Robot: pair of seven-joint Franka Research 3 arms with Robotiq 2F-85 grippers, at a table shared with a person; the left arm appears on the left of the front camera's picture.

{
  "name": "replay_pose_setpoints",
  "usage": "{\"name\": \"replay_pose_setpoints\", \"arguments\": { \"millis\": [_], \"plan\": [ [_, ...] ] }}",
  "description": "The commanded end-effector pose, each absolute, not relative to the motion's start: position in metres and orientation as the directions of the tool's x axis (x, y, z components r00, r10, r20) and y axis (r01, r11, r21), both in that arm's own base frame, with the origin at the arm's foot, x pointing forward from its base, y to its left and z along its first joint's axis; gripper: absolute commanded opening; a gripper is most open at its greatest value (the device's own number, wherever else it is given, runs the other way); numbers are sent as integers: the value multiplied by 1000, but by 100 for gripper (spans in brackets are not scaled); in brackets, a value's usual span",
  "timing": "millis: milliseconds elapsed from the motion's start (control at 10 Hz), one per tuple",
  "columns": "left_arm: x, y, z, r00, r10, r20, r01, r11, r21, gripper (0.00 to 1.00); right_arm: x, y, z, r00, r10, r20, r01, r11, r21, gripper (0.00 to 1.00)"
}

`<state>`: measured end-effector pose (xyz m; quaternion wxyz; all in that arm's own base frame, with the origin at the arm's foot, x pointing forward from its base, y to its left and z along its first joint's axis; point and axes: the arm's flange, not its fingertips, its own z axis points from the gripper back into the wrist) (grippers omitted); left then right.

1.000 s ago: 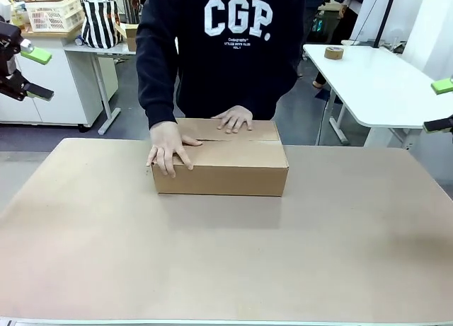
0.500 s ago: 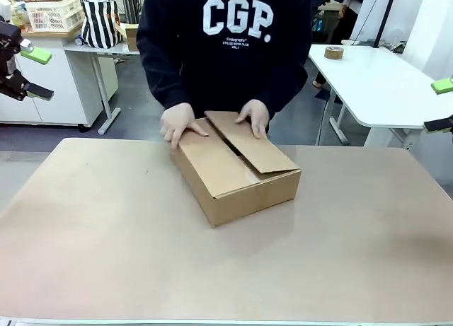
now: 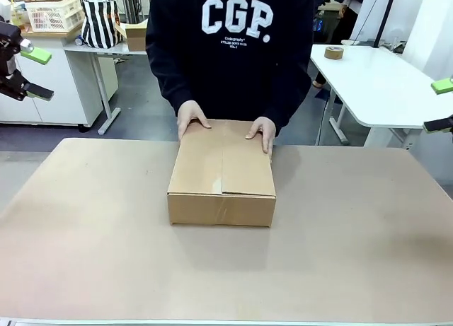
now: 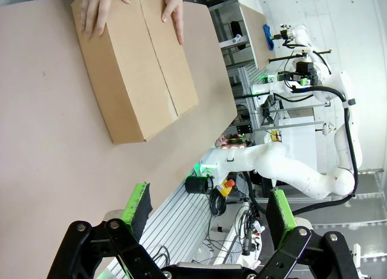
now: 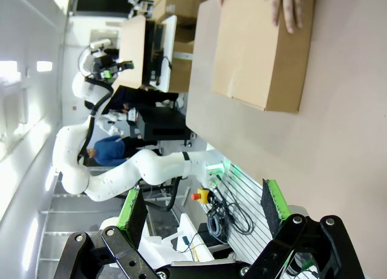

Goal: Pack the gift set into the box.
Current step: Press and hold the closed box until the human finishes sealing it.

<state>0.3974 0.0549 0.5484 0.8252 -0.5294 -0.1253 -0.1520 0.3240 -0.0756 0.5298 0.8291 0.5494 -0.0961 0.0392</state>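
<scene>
Box turned since half a second ago: then skewed with one flap lifted, now square, short end toward the robot, flaps flat, seam running down the middle. It sits on the table at centre, toward the far side. Person's hands rest on its far edge, one at each corner. Left tool and right tool hang at the picture's edges, well apart from the box, both spread wide with nothing between the pads; wrist views agree. Risks, as judged: the closed flaps block any packing until lifted. A tool reaching in now could strike the hands. A push on one flap may slide or swing the box on the smooth table, and a half-raised flap may drop back shut.
</scene>
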Motion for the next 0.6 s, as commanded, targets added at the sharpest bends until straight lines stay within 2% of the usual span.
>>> {"name": "replay_pose_setpoints", "arguments": {
  "millis": [0, 500],
  "plan": [
    [395, 55, 552, 927, -128, 352, 373, 400, -837, 100, 321, -77, 531, 979, -29, 200, -172, 400, 900, 100],
    [395, 55, 552, 927, -128, 352, 373, 400, -837, 100, 321, -77, 531, 979, -29, 200, -172, 400, 900, 100]
  ]
}}
